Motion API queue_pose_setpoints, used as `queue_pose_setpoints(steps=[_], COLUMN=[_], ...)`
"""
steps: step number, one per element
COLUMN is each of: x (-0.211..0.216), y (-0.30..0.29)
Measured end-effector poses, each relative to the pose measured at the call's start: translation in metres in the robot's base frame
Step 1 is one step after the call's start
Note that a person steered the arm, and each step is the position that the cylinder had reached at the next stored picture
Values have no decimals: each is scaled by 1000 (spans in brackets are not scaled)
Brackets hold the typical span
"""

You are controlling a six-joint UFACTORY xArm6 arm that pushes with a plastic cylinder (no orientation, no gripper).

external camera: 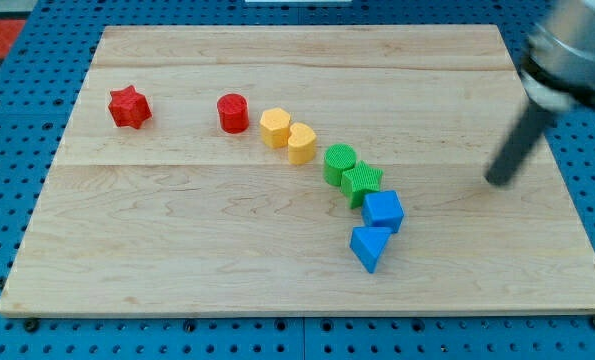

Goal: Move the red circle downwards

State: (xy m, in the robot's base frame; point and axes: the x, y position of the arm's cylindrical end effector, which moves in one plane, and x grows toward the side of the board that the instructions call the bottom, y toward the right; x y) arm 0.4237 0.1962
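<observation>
The red circle (233, 113) is a short cylinder on the wooden board (177, 240), upper left of centre. A red star (129, 107) lies to its left. My tip (496, 181) is the blurred lower end of the dark rod at the view's right, far from the red circle and right of the green and blue blocks. It touches no block.
A curved line of blocks runs down from the red circle: a yellow hexagon (275, 128), a yellow heart (301, 143), a green circle (339, 163), a green star (361, 183), a blue cube (383, 211) and a blue triangle (369, 247).
</observation>
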Motion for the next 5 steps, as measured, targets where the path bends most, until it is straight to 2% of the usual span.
queue_pose_setpoints(steps=[1,2,3,4,5], x=[-67,-88,-92,-77,-94], y=[-114,-218,-282,-301,-301])
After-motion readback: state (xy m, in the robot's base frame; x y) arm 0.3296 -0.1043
